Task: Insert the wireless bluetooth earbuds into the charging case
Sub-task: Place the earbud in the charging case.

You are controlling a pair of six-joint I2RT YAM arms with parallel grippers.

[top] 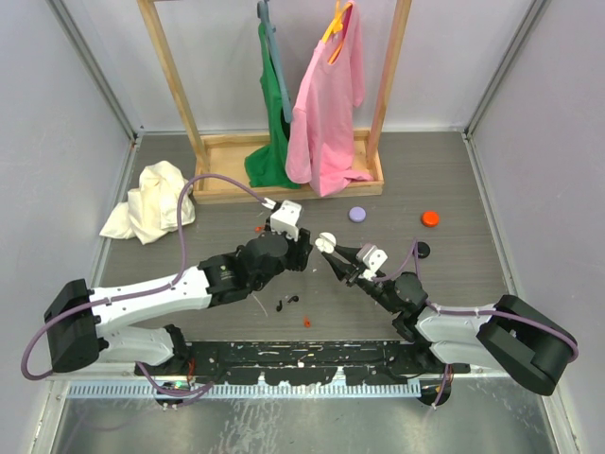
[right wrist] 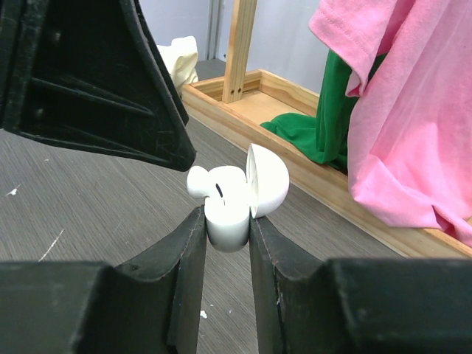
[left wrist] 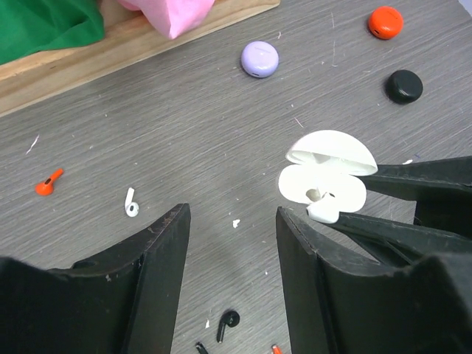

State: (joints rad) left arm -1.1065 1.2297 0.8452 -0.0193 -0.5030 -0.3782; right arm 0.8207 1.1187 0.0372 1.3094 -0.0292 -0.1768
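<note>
Left wrist view: the open white clamshell charging case (left wrist: 341, 186) sits right of centre, pinched by its base between the black fingers of the right gripper (right wrist: 226, 218), which comes in from the right edge and holds it off the grey wood-grain tabletop (left wrist: 184, 133), hinged lid tipped back. A white earbud (left wrist: 323, 211) rests at the case's lower rim, its bulb poking out on the side facing the left gripper (left wrist: 232, 214); it looks only partly seated, though how deep it sits cannot be told. The left gripper stands wide and holds nothing, its two dark fingers framing a black earbud and other small pieces on the table at the bottom of the frame. A second white earbud (left wrist: 131, 202) lies loose on the table at centre-left, just outside the left finger, its stem running roughly up and down the frame. That piece lies well apart from the case and on the left arm's side, so the left arm is the nearer one to fetch it; my judgement is that it would need to shift leftward and close across the stem.
</note>
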